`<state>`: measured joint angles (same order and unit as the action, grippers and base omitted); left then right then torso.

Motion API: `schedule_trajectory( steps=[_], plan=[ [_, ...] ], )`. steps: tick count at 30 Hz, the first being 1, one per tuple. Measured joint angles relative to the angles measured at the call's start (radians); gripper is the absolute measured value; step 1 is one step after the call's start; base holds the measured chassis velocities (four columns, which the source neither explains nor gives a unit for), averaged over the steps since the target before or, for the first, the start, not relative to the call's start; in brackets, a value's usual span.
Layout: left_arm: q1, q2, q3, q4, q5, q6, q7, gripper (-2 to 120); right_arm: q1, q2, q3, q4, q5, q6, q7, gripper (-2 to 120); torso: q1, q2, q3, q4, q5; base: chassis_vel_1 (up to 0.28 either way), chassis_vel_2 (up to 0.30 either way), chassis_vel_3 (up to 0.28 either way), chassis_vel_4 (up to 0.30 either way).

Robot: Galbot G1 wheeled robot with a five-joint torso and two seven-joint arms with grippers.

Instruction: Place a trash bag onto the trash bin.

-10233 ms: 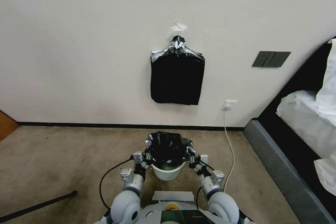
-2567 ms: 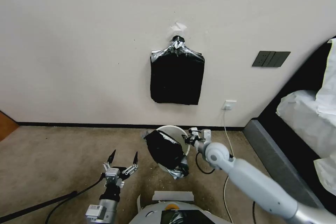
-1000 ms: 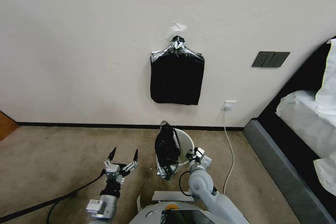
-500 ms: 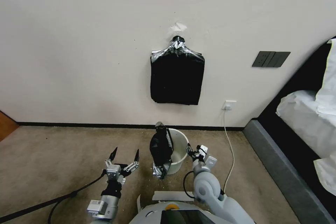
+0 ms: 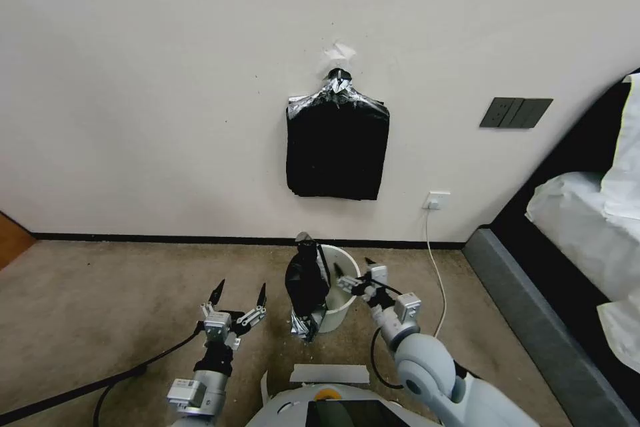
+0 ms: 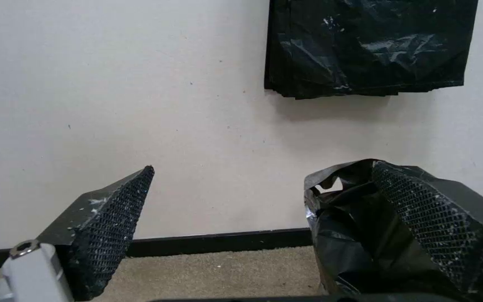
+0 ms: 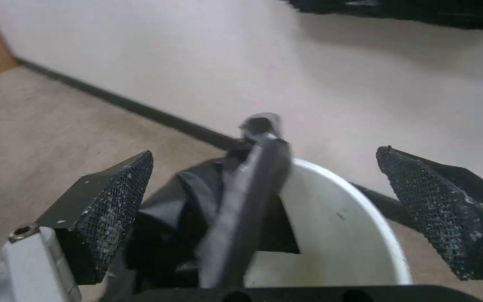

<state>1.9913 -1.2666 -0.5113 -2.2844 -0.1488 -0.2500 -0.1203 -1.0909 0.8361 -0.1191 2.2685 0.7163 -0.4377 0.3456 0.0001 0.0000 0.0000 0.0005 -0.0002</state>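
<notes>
We see the trash bag (image 5: 307, 283) bunched on the left side of the trash bin (image 5: 341, 287), draped over its rim and hanging outside, not lining it. Our right gripper (image 5: 352, 275) hovers at the bin's mouth, fingers apart and empty; our left gripper (image 5: 237, 296) waits left of the bin, also spread. We judge the spreading step unfinished: next, regrasp the bag's edge and stretch it around the rim.

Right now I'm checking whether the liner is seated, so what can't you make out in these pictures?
- Trash bin left rim, head view: hidden by the trash bag.
- Bag's hem, right wrist view: blurred.
- Bin's inside bottom, right wrist view: cut off by the edge.
</notes>
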Motion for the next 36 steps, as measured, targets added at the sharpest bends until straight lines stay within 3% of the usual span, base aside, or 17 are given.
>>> schedule_trajectory(
  steps=[5, 11, 27, 36],
  plan=[
    [-0.006, -0.004, -0.003, -0.004, 0.0, 0.012, -0.002, 100, 0.126, 0.041, -0.113, -0.05, 0.099, -0.095, 0.086, 100, 0.0, 0.0, 0.0, -0.0004, 0.0004, 0.0, 0.0, 0.0, 0.0],
    [-0.013, -0.008, -0.006, -0.007, 0.0, 0.017, -0.003, 100, 0.182, 0.079, -0.163, -0.1, 0.154, -0.161, 0.149, 97, 0.0, 0.0, 0.0, -0.0004, 0.0003, 0.0, 0.0, 0.0, 0.0],
    [-0.066, 0.022, 0.002, 0.02, -0.022, 0.042, -0.003, 100, 0.251, 0.084, -0.191, -0.151, 0.265, -0.213, 0.217, 40, 0.0, 0.0, 0.0, -0.0005, 0.0001, 0.0, 0.0, 0.0, 0.0],
    [-0.161, 0.096, 0.073, 0.03, -0.067, 0.142, -0.049, 100, 0.245, 0.082, -0.163, -0.155, 0.317, -0.215, 0.234, 7, 0.0, 0.0, 0.0, -0.0005, 0.0002, 0.0, 0.0, 0.0, 0.0]
  ],
)
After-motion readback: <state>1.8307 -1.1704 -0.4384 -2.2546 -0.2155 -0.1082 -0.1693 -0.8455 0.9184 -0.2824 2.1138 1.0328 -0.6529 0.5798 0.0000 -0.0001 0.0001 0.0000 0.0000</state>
